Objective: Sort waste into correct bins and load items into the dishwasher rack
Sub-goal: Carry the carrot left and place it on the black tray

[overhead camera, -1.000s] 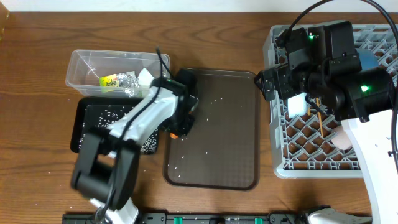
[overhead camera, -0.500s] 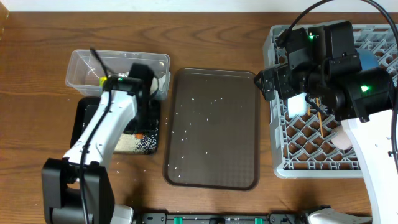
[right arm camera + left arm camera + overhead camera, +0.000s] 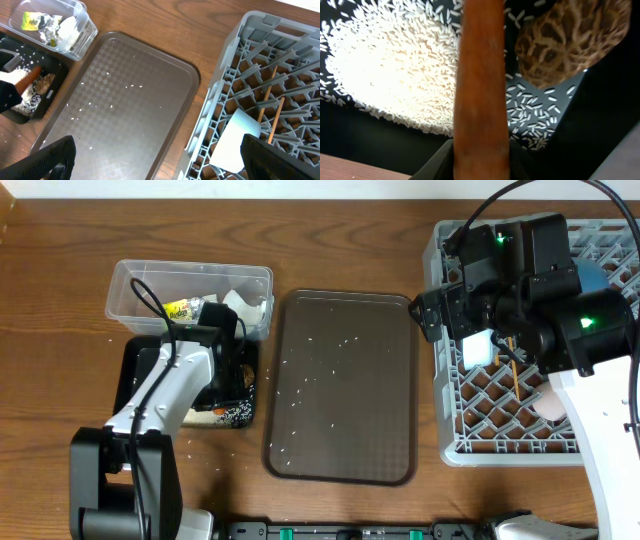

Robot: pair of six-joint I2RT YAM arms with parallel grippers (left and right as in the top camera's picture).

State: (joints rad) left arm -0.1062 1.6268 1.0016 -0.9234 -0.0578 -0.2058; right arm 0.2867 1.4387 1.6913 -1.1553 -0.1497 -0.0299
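My left gripper [image 3: 226, 376] is opening around the small orange carrot [image 3: 480, 90], low over the black tray [image 3: 140, 395]. A pile of white rice [image 3: 395, 65] and the brown food lump [image 3: 570, 40] lie in that tray. The clear tub [image 3: 135, 280] holds the yellow-green wrapper [image 3: 180, 308] and white tissue [image 3: 240, 302]. My right gripper [image 3: 160, 160] is open and empty above the left edge of the grey dishwasher rack [image 3: 455, 435]. The chopsticks [image 3: 272, 100], light blue cup [image 3: 590, 277] and pink cup [image 3: 553, 402] are in the rack. The dish and bowl are hidden.
The dark brown serving tray [image 3: 345, 430] lies between the bins and the rack, with scattered rice grains [image 3: 330, 365] on it. A pale flat piece [image 3: 235, 140] sits at the rack's left side. Bare wood table [image 3: 330, 240] runs along the back.
My left arm has swung left from the serving tray's edge to over the black tray, carrying the carrot. The right arm has not moved.
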